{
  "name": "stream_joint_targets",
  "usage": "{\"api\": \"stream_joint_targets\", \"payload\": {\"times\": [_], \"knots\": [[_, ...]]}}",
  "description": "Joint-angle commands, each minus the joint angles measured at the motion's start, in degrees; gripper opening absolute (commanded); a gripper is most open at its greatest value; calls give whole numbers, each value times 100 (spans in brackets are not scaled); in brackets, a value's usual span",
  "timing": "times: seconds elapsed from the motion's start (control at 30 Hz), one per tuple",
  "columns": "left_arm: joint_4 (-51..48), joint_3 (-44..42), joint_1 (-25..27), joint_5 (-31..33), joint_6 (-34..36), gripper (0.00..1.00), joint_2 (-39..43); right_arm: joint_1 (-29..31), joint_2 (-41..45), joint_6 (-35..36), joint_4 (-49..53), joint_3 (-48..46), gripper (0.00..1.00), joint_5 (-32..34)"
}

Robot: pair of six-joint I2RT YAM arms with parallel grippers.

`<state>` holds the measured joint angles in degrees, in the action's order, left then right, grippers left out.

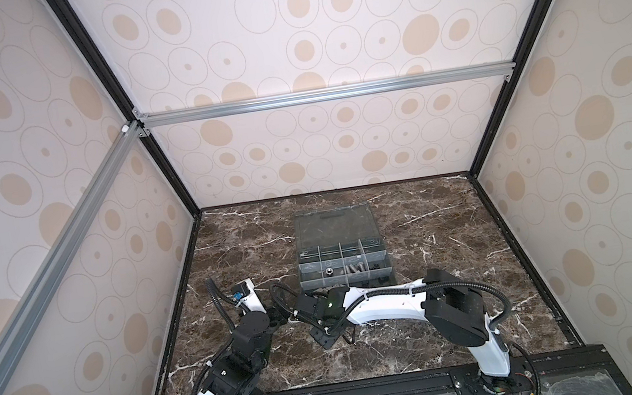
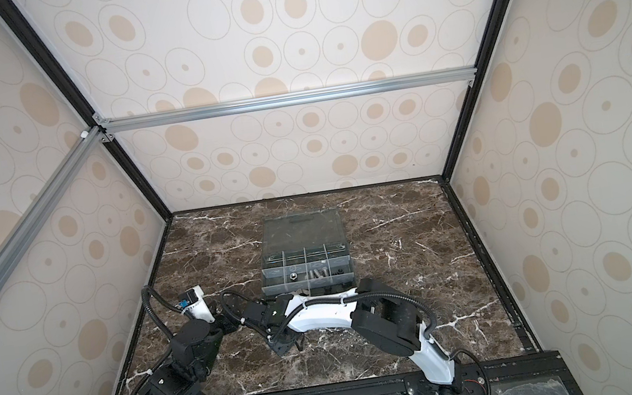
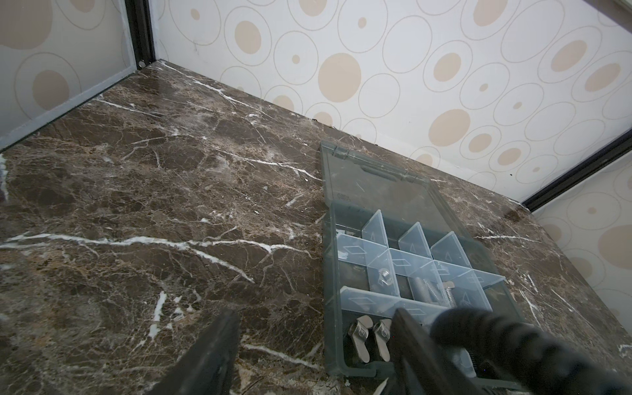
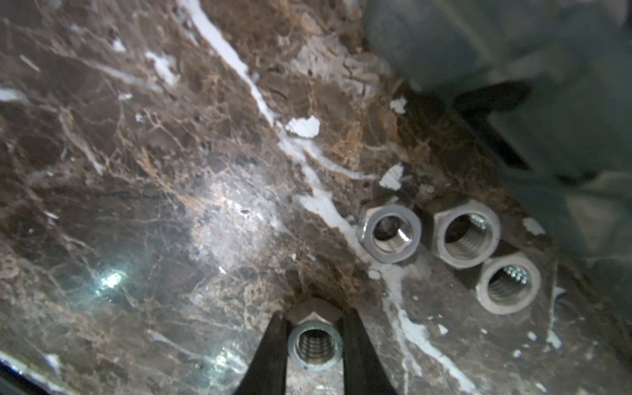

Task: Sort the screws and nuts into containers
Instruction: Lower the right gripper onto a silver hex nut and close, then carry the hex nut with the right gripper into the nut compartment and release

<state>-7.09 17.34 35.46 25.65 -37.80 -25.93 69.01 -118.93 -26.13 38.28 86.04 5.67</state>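
Nut [image 4: 314, 346] gripped by right pincer [image 4: 314, 317]; lid stamp [image 3: 342, 197] illegible

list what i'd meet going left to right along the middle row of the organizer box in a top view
silver nut → silver screws → small dark piece, too small to identify

The organizer box [image 1: 343, 281] sits on the desk [image 1: 458, 237] toward 12 o'clock, its lid [image 1: 333, 225] lying flat at its 12 o'clock. In its middle row a hex nut [image 1: 329, 271] lies in one compartment, with screws [image 1: 355, 268] in the next at 3 o'clock. Wing nuts [image 3: 371, 337] lie in the 6 o'clock row. On the desk just beside the box's 6 o'clock wall lie three loose nuts [image 4: 465, 239]. Near them is a single nut [image 4: 314, 347] between the right gripper's [image 4: 313, 319] fingers [image 4: 270, 349].
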Motion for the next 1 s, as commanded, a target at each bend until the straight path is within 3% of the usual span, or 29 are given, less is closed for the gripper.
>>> {"api": "stream_joint_targets", "payload": {"times": [0.0,0.53,0.77,0.97], "knots": [[-117,32,-50,47,-173,70,59,52,110,-76,143,-224,17,229],[-205,199,-42,-522,-69,70,-141,-410,1372,-24,-514,-714,17,313],[-216,233,-46,-877,-76,70,-526,-1097,1593,443,-549,-388,17,620],[-88,374,-40,-1327,-78,70,-1051,-1733,1352,385,-813,-161,17,720]]}}
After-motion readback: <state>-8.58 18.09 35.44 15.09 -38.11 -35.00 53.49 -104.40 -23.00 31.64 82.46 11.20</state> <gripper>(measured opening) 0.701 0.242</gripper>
